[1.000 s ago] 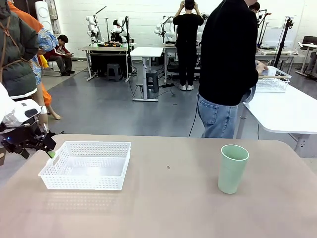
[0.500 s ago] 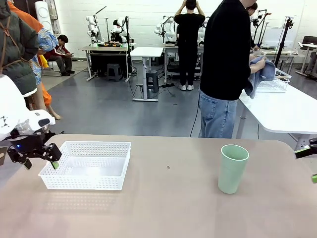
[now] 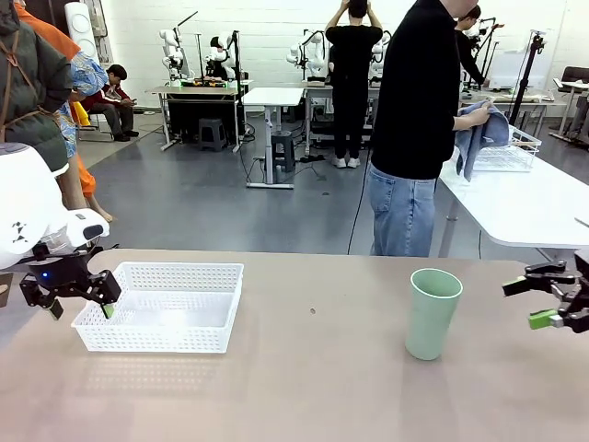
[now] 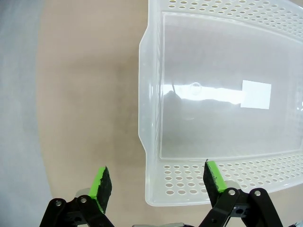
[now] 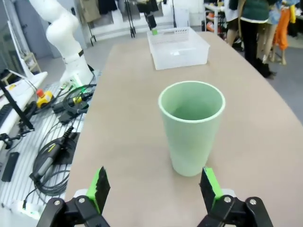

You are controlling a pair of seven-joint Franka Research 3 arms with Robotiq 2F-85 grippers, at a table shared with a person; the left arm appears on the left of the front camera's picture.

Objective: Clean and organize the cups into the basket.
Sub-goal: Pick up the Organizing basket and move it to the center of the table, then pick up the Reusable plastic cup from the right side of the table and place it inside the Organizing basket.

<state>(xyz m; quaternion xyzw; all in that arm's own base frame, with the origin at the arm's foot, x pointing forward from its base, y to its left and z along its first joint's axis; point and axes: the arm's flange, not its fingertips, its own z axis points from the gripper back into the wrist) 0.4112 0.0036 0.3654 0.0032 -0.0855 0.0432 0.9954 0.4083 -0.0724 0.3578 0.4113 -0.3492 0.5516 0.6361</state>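
White-painted brick wall [image 3: 267, 28] at the back, over glossy grey floor [image 3: 202, 198] under even overhead light. Small white desk [image 3: 272, 96] mid-room with a dark stool [image 3: 283, 149] beneath; longer workbench [image 3: 184, 90] to its left, second stool [image 3: 213, 133] underneath. Large white table [image 3: 534, 207] beyond the far right corner of the tan tabletop [image 3: 304, 378].

A person [image 3: 416, 101] in a black top and jeans stands at the upper right of the front view, with a blue cloth [image 3: 480, 136] near a wire basket [image 3: 512, 152] on a white table [image 3: 534, 207].
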